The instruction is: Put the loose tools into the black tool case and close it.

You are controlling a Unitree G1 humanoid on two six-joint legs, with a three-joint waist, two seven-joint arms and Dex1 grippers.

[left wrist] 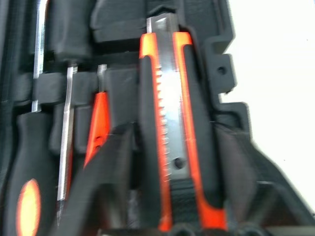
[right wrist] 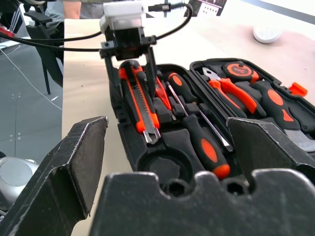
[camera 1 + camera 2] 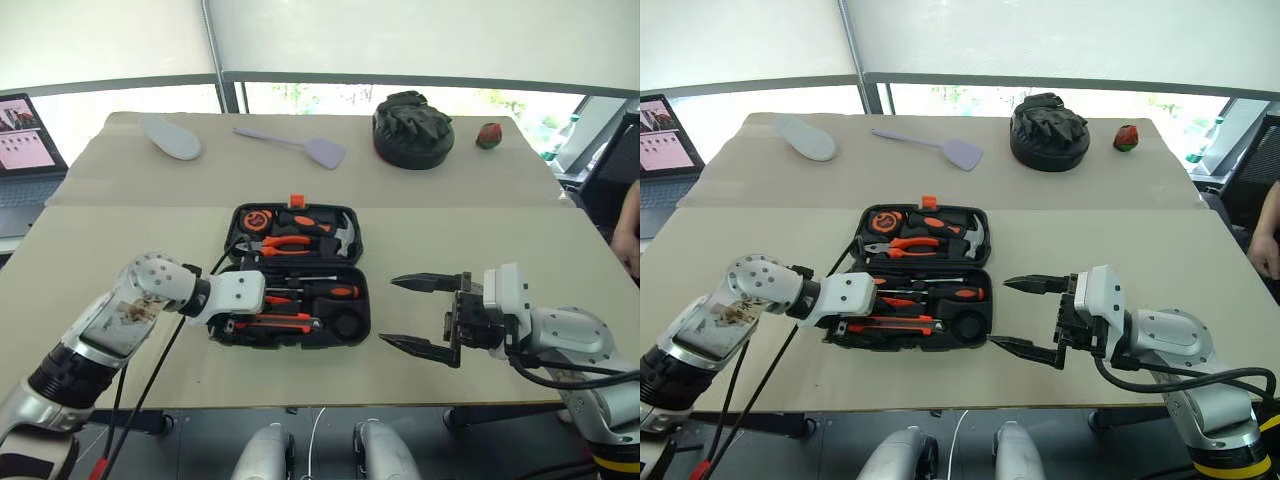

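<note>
**Knife in its slot, case open, right arm beside it**

Nearest you, the right gripper hangs just off the case's right edge, level and pointing left, its fingers wide apart and holding nothing. The case lies open on the surface, hinge running left to right, lid half away from you with pliers and hammer in it.

The left gripper sits at the near-left corner of the tray half, angled down. Its fingers stand apart on either side of the knife, not clamped on it. The knife lies in the near slot, long axis left to right, parallel with the screwdrivers just beyond it. All four loose tools look seated.

What is left, by my reading, is the closing. The lid must swing toward you over the tray, so clear the left gripper first; it stands in the lid's path. The right arm is freer to reach the lid's far edge.

A spatula, a black bag and a laptop lie well apart from the case.
</note>
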